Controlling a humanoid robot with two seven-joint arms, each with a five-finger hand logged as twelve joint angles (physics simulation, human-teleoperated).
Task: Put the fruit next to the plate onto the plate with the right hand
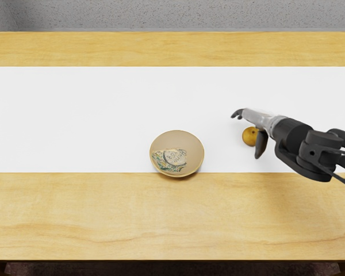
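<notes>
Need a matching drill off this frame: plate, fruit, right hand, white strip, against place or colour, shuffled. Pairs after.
Things:
1. plate
2. fruit
3. right hand
4. white strip

Descriptions:
A. dark grey, enters from the right edge, fingers spread
B. spans the picture from left to right
C. tan, patterned inside, at the strip's near edge
D. yellow-brown, round, right of the plate, at the hand

Pairs: 1-C, 2-D, 3-A, 4-B
</notes>
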